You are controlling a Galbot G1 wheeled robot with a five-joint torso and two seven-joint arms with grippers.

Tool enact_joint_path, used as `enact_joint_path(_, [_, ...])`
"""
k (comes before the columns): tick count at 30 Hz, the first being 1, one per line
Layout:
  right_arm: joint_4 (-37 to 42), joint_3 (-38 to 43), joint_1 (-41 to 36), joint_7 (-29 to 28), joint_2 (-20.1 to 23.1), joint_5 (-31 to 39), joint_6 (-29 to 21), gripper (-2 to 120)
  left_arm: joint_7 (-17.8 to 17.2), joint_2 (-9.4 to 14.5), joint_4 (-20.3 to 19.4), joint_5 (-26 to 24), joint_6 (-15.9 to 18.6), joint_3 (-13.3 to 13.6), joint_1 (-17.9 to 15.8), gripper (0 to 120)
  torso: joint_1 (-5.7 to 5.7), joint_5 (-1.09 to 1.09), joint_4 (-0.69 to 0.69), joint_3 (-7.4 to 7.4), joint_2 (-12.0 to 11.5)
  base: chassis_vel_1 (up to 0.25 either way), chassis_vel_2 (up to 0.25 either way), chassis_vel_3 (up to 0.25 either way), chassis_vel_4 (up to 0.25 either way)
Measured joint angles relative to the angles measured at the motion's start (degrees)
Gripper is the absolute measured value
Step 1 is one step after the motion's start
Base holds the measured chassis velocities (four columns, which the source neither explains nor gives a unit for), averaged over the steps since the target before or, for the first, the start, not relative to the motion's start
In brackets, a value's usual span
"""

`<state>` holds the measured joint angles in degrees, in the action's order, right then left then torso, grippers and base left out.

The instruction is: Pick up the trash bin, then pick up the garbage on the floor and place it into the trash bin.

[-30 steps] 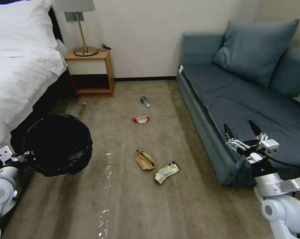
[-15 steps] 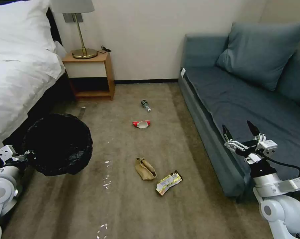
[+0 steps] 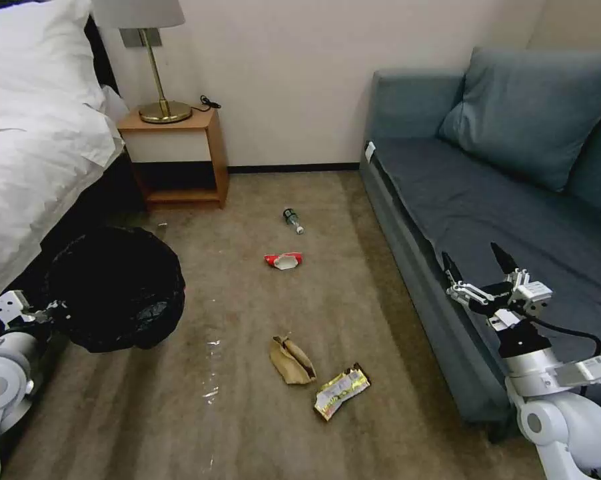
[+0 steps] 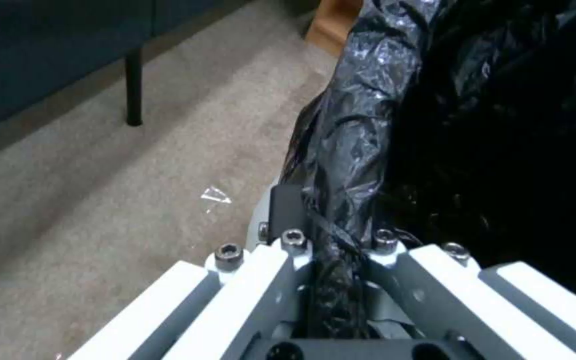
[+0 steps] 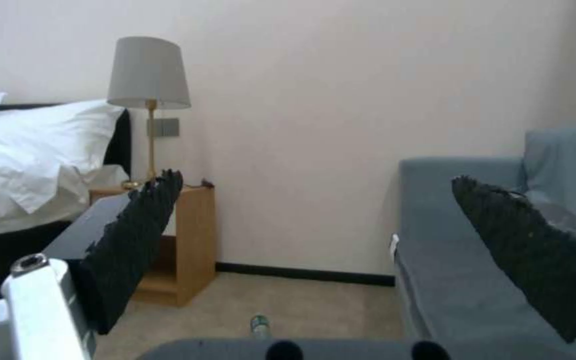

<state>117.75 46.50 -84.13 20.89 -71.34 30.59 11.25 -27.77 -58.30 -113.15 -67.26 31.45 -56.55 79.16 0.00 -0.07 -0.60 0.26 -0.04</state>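
Rolling toward the litter, the robot carries the trash bin clamped at its rim in the left tool, right tool spread empty beside the sofa, garbage unpicked on the carpet.

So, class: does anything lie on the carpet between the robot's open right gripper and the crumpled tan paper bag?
The yellow snack wrapper does. The right gripper, jaws open, hovers beside the blue sofa; the wrapper lies on the carpet between it and the crumpled tan paper bag.

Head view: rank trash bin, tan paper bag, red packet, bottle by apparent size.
1. trash bin, nearest the camera, which inflates it
2. tan paper bag
3. red packet
4. bottle, farthest away, so its true rank against the packet is unsure
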Motion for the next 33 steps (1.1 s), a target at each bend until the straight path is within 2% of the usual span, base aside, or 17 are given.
enact_joint_path(11, [0.45,-0.66,-0.69,-0.42,0.69,-1.74,0.92,100,-0.33,0.04,-0.42,-0.63,0.03,-0.07,0.12,1,0.00,0.01,0.00,0.00,0.00,-0.076,0.082,0.077,-0.079])
enact_joint_path(15, [0.52,-0.76,-1.19,3.65,2.33,-2.27,1.64,100,-0.42,0.13,-0.86,-0.78,0.14,-0.21,0.29,1,0.00,0.02,0.00,0.00,0.00,0.000,0.000,0.000,0.000])
enact_joint_path(17, [0.35,-1.16,-1.79,6.08,6.33,-3.25,1.64,100,-0.46,0.19,-1.34,-0.82,0.27,-0.25,0.56,1,0.00,0.01,0.00,-0.01,0.00,0.000,0.000,0.000,0.000])
enact_joint_path(18, [-0.40,-1.98,-2.44,7.74,11.22,-4.19,0.81,100,-0.47,0.24,-1.67,-0.91,0.34,-0.30,0.71,1,0.00,0.01,0.01,-0.01,0.00,0.000,0.000,0.000,0.000])
enact_joint_path(19, [-0.40,-1.98,-2.44,7.74,11.22,-4.19,0.81,100,-0.47,0.24,-1.67,-0.91,0.34,-0.30,0.71,1,0.00,0.01,0.01,-0.01,0.00,0.000,0.000,0.000,0.000])
enact_joint_path(20, [-1.89,-2.81,-2.77,10.40,15.33,-4.87,0.00,100,-0.44,0.24,-1.86,-0.92,0.38,-0.31,0.80,1,0.00,0.01,-0.01,-0.01,0.00,0.000,0.000,0.000,0.000])
enact_joint_path(21, [-1.89,-2.81,-2.77,10.40,15.33,-4.87,0.00,100,-0.44,0.24,-1.86,-0.92,0.38,-0.31,0.80,1,0.00,0.01,-0.01,-0.01,0.00,0.000,0.000,0.000,0.000])
enact_joint_path(23, [-7.61,-5.00,-1.94,19.29,23.31,-6.95,-0.77,100,-0.38,0.02,-2.28,-0.62,0.39,-0.01,0.82,1,0.00,0.04,0.00,0.00,0.00,0.000,0.000,0.000,0.000])
enact_joint_path(24, [-14.02,-9.88,0.80,25.69,30.59,-8.24,0.23,100,-0.22,-0.43,-2.76,-0.24,0.44,0.64,0.64,1,0.00,0.02,0.02,0.00,0.00,0.000,0.000,0.000,0.000])
enact_joint_path(25, [-14.02,-9.88,0.80,25.69,30.59,-8.24,0.23,100,-0.22,-0.43,-2.76,-0.24,0.44,0.64,0.64,1,0.00,0.02,0.02,0.00,0.00,0.000,0.000,0.000,0.000])
enact_joint_path(26, [-18.47,-14.61,3.30,27.46,35.21,-7.96,0.86,100,-0.10,-0.75,-3.02,-0.02,0.48,1.06,0.48,1,0.00,0.02,0.01,0.00,0.00,0.000,0.000,0.000,0.000])
enact_joint_path(27, [-21.95,-19.56,6.26,28.37,38.07,-7.32,1.05,100,0.02,-1.04,-3.09,0.31,0.48,1.23,0.45,1,0.00,0.01,0.00,0.00,0.00,0.000,0.000,0.000,0.000])
enact_joint_path(28, [-21.95,-19.56,6.26,28.37,38.07,-7.32,1.05,100,0.02,-1.04,-3.09,0.31,0.48,1.23,0.45,1,0.00,0.01,0.00,0.00,0.00,0.000,0.000,0.000,0.000])
enact_joint_path(29, [-26.69,-28.83,12.62,30.07,39.98,-7.18,1.34,100,0.28,-1.48,-3.10,0.96,0.48,1.33,0.53,1,0.00,-0.01,-0.03,0.00,0.00,0.000,0.000,0.000,0.000])
enact_joint_path(30, [-31.14,-38.52,21.15,32.11,39.65,-9.15,1.75,100,0.57,-1.90,-3.11,1.79,0.41,1.42,0.81,1,0.00,0.05,-0.03,0.01,0.00,0.000,0.000,0.000,0.000])
enact_joint_path(31, [-31.14,-38.52,21.15,32.11,39.65,-9.15,1.75,100,0.57,-1.90,-3.11,1.79,0.41,1.42,0.81,1,0.00,0.05,-0.03,0.01,0.00,0.000,0.000,0.000,0.000])
enact_joint_path(33, [-35.12,-49.99,32.21,34.01,37.10,-13.22,2.11,100,0.69,-2.63,-3.37,2.80,0.26,1.62,1.24,1,0.00,0.02,0.00,0.01,0.00,0.000,0.000,0.000,0.000])
